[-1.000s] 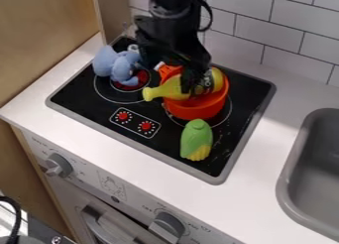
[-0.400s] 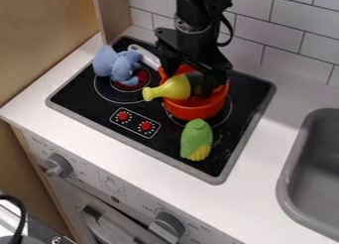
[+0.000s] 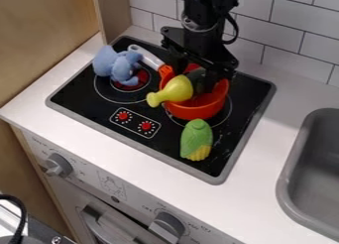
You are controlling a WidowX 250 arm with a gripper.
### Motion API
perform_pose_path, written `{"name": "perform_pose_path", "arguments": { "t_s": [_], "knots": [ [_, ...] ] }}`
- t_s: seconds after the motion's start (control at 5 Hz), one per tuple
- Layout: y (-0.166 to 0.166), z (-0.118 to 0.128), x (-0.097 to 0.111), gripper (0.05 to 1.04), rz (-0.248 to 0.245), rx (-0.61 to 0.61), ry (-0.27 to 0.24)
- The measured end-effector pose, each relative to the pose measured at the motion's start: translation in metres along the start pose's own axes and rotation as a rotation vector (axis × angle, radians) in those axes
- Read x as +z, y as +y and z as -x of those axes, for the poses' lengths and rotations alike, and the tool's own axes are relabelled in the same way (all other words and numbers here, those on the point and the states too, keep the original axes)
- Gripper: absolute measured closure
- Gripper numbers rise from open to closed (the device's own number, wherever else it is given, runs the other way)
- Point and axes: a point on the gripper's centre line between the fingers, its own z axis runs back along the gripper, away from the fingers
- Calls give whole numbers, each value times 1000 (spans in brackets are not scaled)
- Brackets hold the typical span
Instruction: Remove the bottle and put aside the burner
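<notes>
Over the orange pot, the black gripper (image 3: 201, 82) hangs down and is shut on the yellow bottle (image 3: 176, 90). The bottle lies tilted across the pot's left side, its neck pointing to the lower left past the rim; the gripper hides much of its body. The orange pot (image 3: 196, 110) stands on the right burner (image 3: 227, 113) of the black stove top, covering most of that burner. Its white handle (image 3: 145, 55) points to the upper left.
A blue plush toy (image 3: 116, 66) sits at the left burner. A green and yellow toy corn (image 3: 197, 140) lies in front of the pot. The grey sink (image 3: 286, 181) is at the right, and the tiled wall (image 3: 291, 34) rises behind.
The gripper has moved right from its place a second ago. The bottle has turned, its neck swinging a little down and to the right. The pot looks unmoved.
</notes>
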Motion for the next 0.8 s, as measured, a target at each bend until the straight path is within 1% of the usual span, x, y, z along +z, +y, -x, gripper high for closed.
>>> {"name": "perform_pose_path", "arguments": {
  "t_s": [0.2, 0.4, 0.6, 0.8],
  "knots": [
    [-2, -8, 8, 681, 21, 14, 7],
    [-3, -8, 13, 902, 44, 19, 42],
    [-2, -8, 13, 1024, 44, 16, 44],
    [-2, -5, 14, 1021, 42, 16, 64]
  ]
}}
